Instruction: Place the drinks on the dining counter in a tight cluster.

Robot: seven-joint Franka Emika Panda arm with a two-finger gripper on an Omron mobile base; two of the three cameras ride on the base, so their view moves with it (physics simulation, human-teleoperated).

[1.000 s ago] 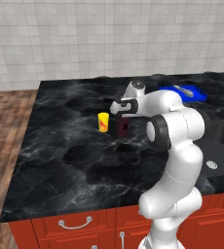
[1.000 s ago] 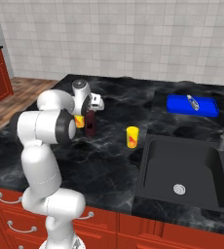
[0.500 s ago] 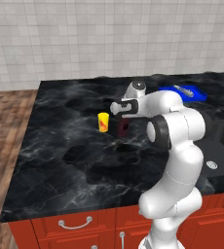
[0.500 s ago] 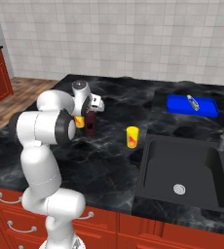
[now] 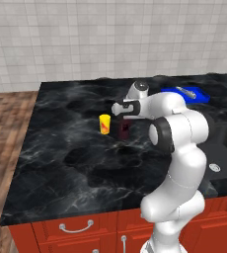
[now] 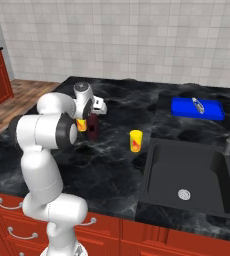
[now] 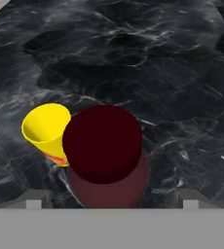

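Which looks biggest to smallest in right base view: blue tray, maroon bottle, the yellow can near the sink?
1. blue tray, though it lies farther back.
2. maroon bottle, partly hidden by the arm.
3. yellow can, a little smaller.

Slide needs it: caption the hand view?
Open gripper above maroon bottle, beside a yellow can, on the black counter.

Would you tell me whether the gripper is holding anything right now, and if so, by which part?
Nothing is held. The gripper is open, its fingertips standing clear on either side of the maroon bottle, which stands on the counter beside a yellow can.
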